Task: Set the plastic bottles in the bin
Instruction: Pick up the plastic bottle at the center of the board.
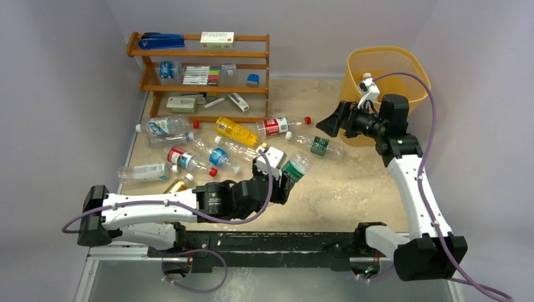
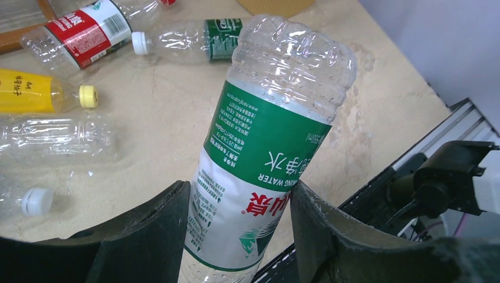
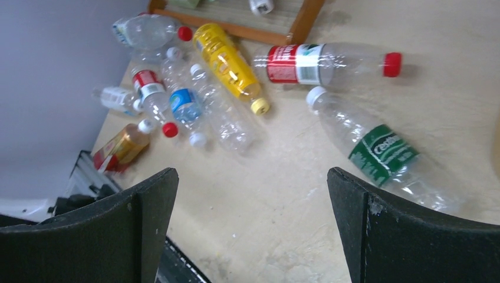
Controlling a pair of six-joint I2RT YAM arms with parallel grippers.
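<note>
Both jaws of the left gripper [image 2: 240, 203] are pressed flat against the sides of one clear plastic bottle [image 2: 268, 141], closed on the lower, white part of its label. That seems a sensible place to grip, since the wrapped middle is straighter and stiffer than the lumpy base. The base points away from the wrist and the cap end runs on past the fingers, out of the picture. The bottle tilts and appears to be held clear of the table [image 1: 352, 189], well short of the bin [image 1: 350, 78], which stands at the far right corner. Its green band carries large white Chinese characters and the word "WATER", all upside down from this wrist, plus red characters on the white part; the fine print is too small to read. Farther out lie the other bottles. One is clear with a green label [image 3: 383, 156] that seems to read "Cestbon". Beside it is a red-labelled bottle [image 3: 298, 63] with a red cap, then a yellow bottle [image 3: 227, 59] with dark characters. More clear ones are scattered toward the wooden shelf rack [image 1: 201, 69]. The right gripper [image 3: 253, 200] hangs beside the bin with its fingers wide apart and nothing between them, looking down on the pile. My guess is that it is coming in to take the bottle from the left gripper.
</note>
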